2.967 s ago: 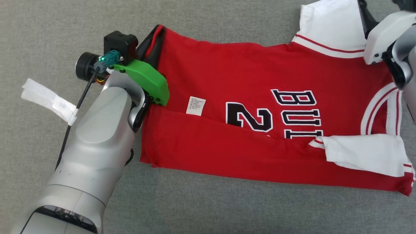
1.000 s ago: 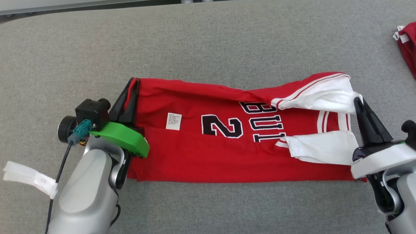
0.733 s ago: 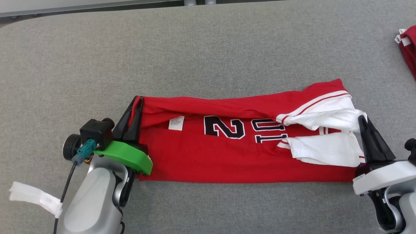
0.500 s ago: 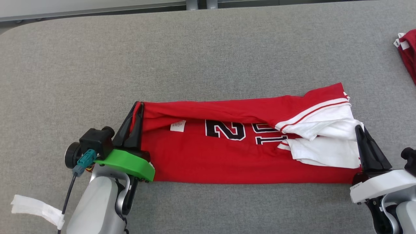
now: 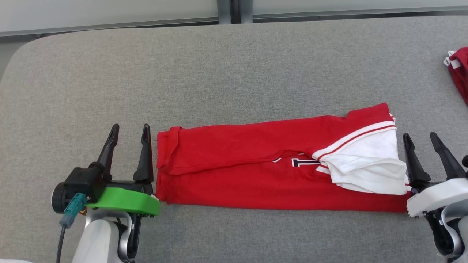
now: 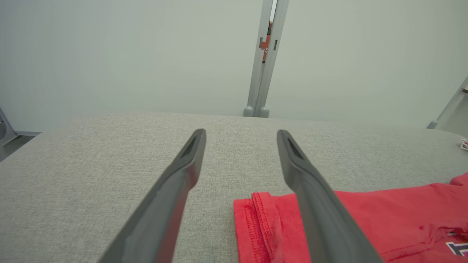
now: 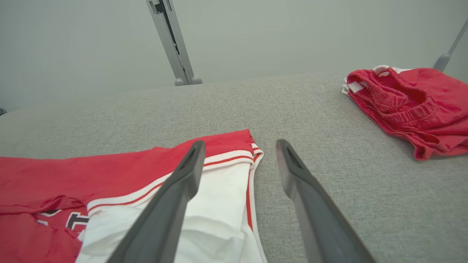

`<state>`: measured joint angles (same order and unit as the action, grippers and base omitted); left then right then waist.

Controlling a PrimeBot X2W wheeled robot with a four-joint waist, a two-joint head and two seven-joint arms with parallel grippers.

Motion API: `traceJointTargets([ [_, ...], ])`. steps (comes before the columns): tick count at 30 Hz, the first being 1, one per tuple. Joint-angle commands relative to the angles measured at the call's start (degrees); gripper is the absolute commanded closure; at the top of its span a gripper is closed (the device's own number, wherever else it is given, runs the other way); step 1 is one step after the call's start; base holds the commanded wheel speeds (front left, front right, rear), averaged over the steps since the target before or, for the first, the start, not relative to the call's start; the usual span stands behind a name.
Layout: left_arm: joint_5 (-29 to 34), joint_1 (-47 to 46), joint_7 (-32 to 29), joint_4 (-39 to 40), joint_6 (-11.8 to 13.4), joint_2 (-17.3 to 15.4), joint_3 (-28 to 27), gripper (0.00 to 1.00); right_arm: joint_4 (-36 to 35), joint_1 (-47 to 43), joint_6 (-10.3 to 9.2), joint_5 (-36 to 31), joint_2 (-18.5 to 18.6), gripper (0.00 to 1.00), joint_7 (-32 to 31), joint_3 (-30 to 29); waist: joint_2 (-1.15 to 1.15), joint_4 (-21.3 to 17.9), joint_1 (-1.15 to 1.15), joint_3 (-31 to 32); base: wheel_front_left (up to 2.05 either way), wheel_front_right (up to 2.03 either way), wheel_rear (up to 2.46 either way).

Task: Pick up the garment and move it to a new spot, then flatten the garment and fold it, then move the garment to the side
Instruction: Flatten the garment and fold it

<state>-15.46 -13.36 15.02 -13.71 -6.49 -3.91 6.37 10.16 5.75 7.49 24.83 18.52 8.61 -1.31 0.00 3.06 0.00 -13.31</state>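
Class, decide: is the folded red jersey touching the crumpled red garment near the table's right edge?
Apart. The right wrist view shows a wide strip of bare grey table between the jersey and the crumpled red garment.

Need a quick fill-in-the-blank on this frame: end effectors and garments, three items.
1. The left end effector is ____, holding nothing.
2. The jersey has a ____ sleeve at the end next to the right end effector.
3. A second red garment lies apart from the jersey, toward the robot's ____.

Missing words: open; white; right
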Motion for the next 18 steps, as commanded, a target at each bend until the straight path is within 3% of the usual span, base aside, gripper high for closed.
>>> traceJointTargets([
  [1,0.69,1.33,0.17,0.78,0.51,0.27,-1.01,0.0,1.18,1.41,0.01,-0.74,0.21,0.0,-1.11,0.14,0.0,0.42,0.0,0.35,0.0,0.0,0.0],
  [18,2.23,4.93,0.17,4.46,1.4,0.98,-5.18,0.0,20.96,8.05,0.01,-0.77,0.74,0.0,-9.02,5.59,0.0,3.13,0.0,-0.24,0.0,0.0,0.0],
])
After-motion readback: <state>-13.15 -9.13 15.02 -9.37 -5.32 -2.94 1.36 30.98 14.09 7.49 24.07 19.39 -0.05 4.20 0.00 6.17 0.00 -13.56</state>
